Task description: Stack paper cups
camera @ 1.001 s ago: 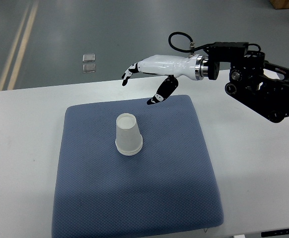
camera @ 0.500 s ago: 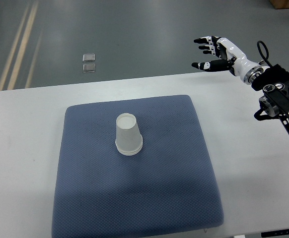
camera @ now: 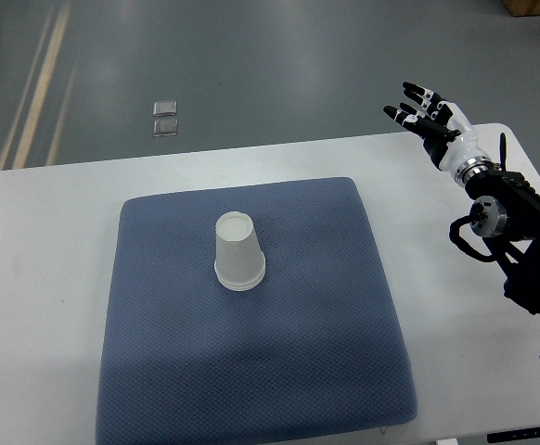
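A white paper cup stack [camera: 238, 251] stands upside down on the blue mat [camera: 251, 371], a little left of the mat's middle; a second rim shows at its base. My right hand [camera: 425, 113] is far off at the upper right, over the table's back edge, fingers spread and holding nothing. Its black arm [camera: 511, 232] runs down the right side. The left arm does not show.
The blue mat lies on a white table [camera: 38, 278]. Grey floor with yellow lines [camera: 38, 74] lies beyond the table's far edge, and a small clear object [camera: 166, 118] rests on it.
The right hand has drawn back from above the mat's far edge to the table's right end and turned its fingers upward. The cup stack has not moved.
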Controlling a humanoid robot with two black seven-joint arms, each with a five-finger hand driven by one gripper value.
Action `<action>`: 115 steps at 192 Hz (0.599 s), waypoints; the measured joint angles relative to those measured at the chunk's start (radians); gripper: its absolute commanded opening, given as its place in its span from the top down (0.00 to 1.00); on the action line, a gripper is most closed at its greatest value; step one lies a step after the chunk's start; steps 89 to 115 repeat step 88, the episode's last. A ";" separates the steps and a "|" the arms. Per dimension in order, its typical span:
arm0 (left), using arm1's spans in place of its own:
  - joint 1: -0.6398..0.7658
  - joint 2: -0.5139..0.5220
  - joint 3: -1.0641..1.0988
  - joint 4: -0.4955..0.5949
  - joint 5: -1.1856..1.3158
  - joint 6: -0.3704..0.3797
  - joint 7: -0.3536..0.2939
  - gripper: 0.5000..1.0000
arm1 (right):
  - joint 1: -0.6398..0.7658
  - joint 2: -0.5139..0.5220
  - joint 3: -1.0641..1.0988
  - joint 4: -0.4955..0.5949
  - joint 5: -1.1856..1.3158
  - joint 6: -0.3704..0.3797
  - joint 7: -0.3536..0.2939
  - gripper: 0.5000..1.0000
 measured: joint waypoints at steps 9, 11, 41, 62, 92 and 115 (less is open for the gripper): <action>0.000 0.000 0.000 0.000 0.000 0.000 0.000 0.00 | -0.005 0.010 0.000 0.002 0.016 0.000 0.000 0.15; 0.000 0.000 0.000 0.000 0.000 0.000 0.000 0.00 | -0.006 0.011 0.000 0.002 0.017 0.000 0.001 0.15; 0.000 0.000 0.000 0.000 0.000 0.000 0.000 0.00 | -0.017 0.034 0.000 0.009 0.025 0.003 0.001 0.15; 0.000 0.000 0.000 0.000 0.000 0.000 0.000 0.00 | -0.019 0.061 -0.005 0.012 0.021 0.005 0.001 0.15; 0.000 0.000 0.000 0.000 0.000 0.000 0.000 0.00 | -0.026 0.071 -0.021 0.012 0.014 0.008 0.001 0.15; 0.000 0.000 0.000 0.000 0.000 0.000 0.000 0.00 | -0.026 0.071 -0.021 0.012 0.014 0.008 0.001 0.15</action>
